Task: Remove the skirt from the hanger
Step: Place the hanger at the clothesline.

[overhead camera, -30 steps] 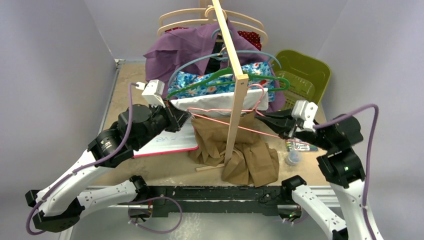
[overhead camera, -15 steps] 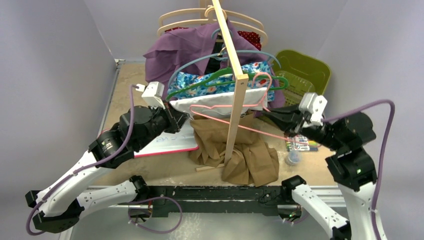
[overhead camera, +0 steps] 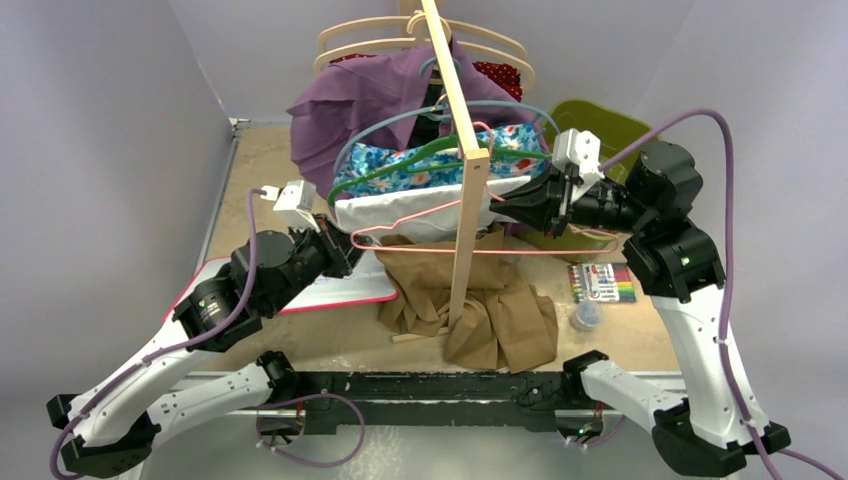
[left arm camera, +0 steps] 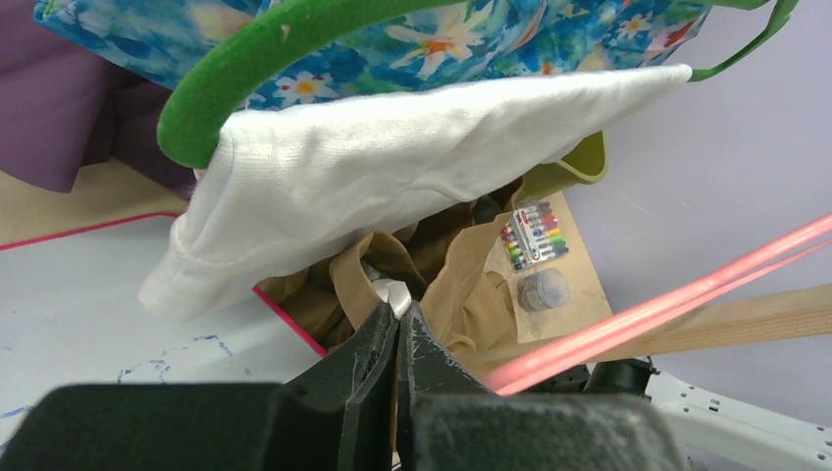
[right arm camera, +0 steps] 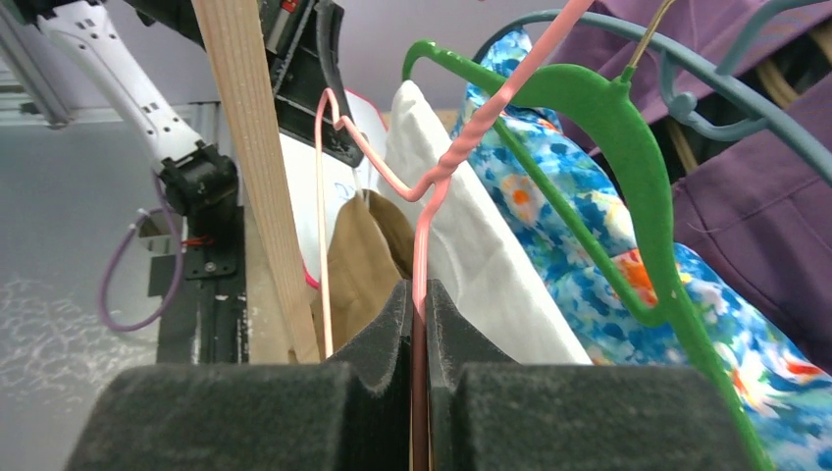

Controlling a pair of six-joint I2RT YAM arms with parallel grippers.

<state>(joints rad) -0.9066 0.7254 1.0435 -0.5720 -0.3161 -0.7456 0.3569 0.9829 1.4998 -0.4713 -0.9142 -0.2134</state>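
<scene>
The tan skirt lies crumpled on the table at the foot of the wooden post, off the hanger. The pink wire hanger hangs bare in the air just above it, in front of the white garment. My right gripper is shut on the hanger's wire, which runs straight up out of the pads at the gripper. My left gripper is up by the pink hanger's left end. Its tips are shut. The pink hanger crosses at the right.
A wooden rack post stands mid-table. On the rack hang a white garment, a floral one on a green hanger and a purple one. A green basket, a marker pack, a small jar and a whiteboard are around.
My right arm has shifted slightly left toward the rack, carrying the pink hanger with it. My left gripper has drawn slightly back to the lower left.
</scene>
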